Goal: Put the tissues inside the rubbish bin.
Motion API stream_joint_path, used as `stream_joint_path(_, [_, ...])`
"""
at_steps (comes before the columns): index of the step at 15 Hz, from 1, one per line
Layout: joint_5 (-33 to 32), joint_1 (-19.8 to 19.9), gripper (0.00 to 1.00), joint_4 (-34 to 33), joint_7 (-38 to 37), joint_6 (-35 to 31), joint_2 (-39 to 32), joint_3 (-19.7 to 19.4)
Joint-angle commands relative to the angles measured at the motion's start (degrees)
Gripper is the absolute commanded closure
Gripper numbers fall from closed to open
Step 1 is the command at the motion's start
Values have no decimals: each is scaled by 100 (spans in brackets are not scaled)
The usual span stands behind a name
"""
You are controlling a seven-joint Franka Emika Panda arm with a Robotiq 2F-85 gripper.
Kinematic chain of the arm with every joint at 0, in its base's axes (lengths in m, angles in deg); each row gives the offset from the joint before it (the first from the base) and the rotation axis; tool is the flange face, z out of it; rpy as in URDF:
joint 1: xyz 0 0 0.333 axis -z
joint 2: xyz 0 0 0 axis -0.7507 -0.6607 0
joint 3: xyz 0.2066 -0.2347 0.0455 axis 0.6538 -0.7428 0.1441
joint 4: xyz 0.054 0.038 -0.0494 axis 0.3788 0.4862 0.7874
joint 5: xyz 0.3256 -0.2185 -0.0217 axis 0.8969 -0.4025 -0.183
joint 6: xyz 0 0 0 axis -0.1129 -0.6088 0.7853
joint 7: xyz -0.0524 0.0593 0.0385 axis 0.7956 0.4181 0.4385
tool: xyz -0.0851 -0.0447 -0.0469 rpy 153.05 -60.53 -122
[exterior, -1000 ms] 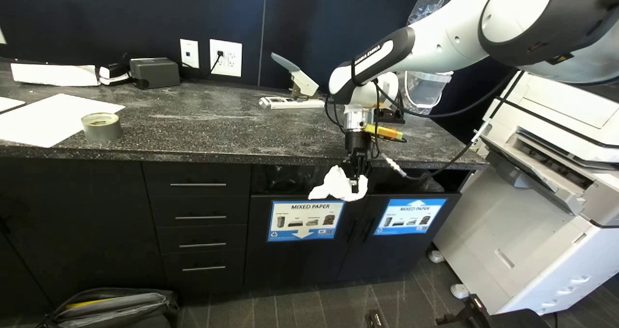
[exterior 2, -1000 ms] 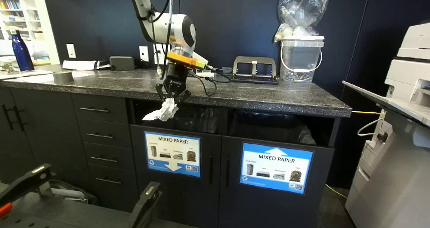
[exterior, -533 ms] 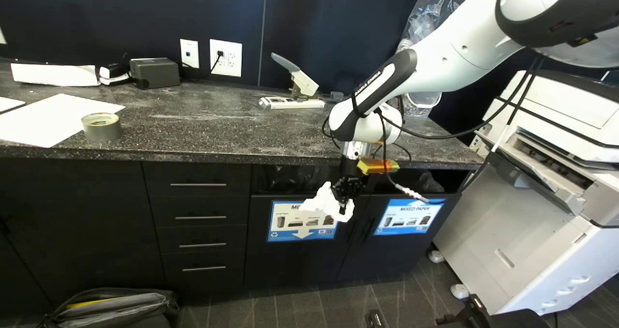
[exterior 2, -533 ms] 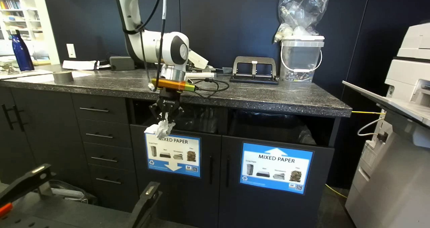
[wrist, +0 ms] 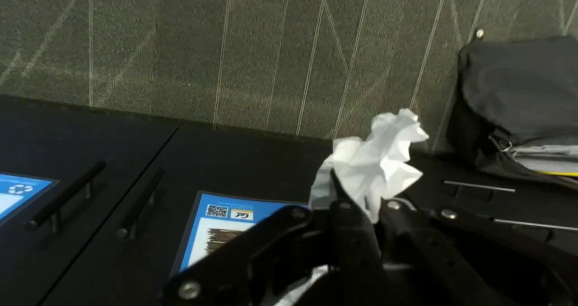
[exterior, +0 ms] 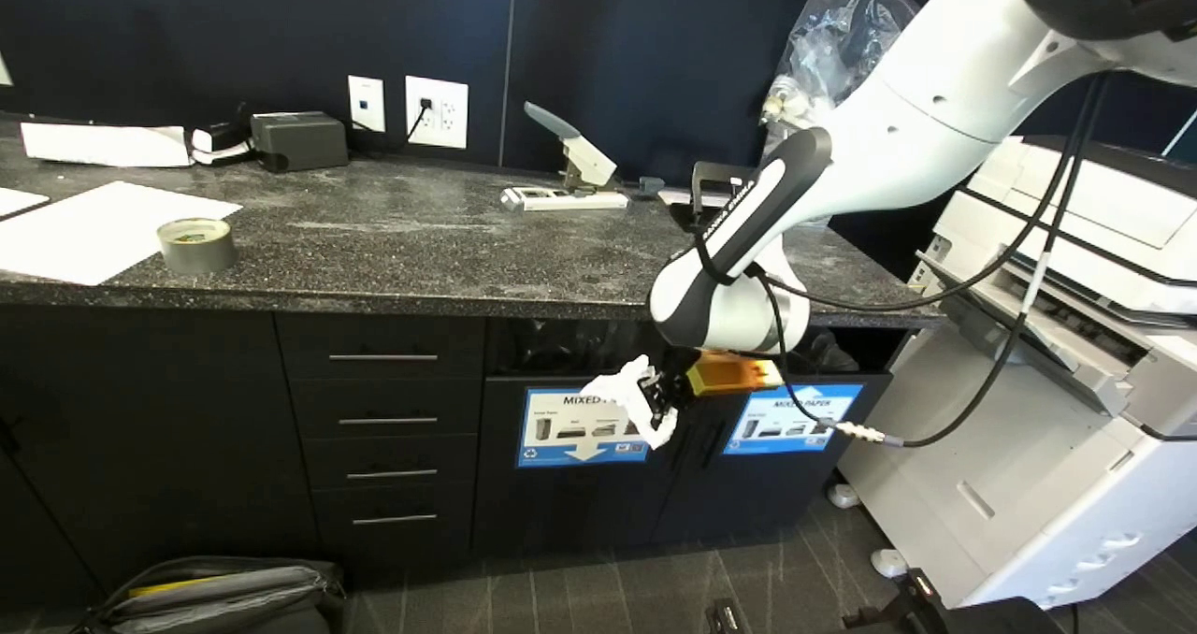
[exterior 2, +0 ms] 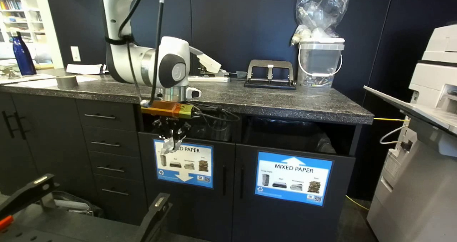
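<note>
One crumpled white tissue (exterior: 641, 400) is pinched between the fingertips of my gripper (wrist: 366, 206). It also shows in an exterior view (exterior 2: 171, 145) and in the wrist view (wrist: 375, 161), sticking out past the fingers. Other tissues are out of view. My gripper (exterior: 662, 396) hangs in front of the cabinet door with the down-arrow MIXED PAPER sign (exterior 2: 185, 172). The tissue is lower than the door's top edge and outside the opening. The rubbish bin openings show dark plastic liners (exterior 2: 214, 126) behind both doors, below the counter.
The counter edge (exterior 2: 292, 111) overhangs the openings. A second door carries an up-arrow sign (exterior 2: 292, 177). A large stapler (exterior: 570, 171), tape roll (exterior: 196, 244) and hole punch (exterior 2: 270, 74) stand on the counter. A bag (wrist: 519, 98) lies on the floor. A printer (exterior: 1047, 410) stands beside the cabinet.
The gripper has moved down from the opening's level to in front of the door and has tilted. The tissue stays in its grip and has come down with it.
</note>
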Motion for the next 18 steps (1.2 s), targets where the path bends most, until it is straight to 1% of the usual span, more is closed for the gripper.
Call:
stream_joint_path(1, [64, 89, 94, 501, -340, -1556, -209, 214])
stream_joint_path(3, [-29, -25, 94, 384, -561, -2245, -555, 192])
stream_joint_path(7, [-87, -229, 94, -99, -870, -3180, -1154, 99])
stream_joint_path(10, [-57, -358, 94, -544, -1002, -3522, -1457, -4])
stream_joint_path(14, [-38, -414, 94, -1202, -1105, -3783, -1793, -82])
stream_joint_path(18, [-22, -428, 94, -1784, -1155, -4309, -2196, -182])
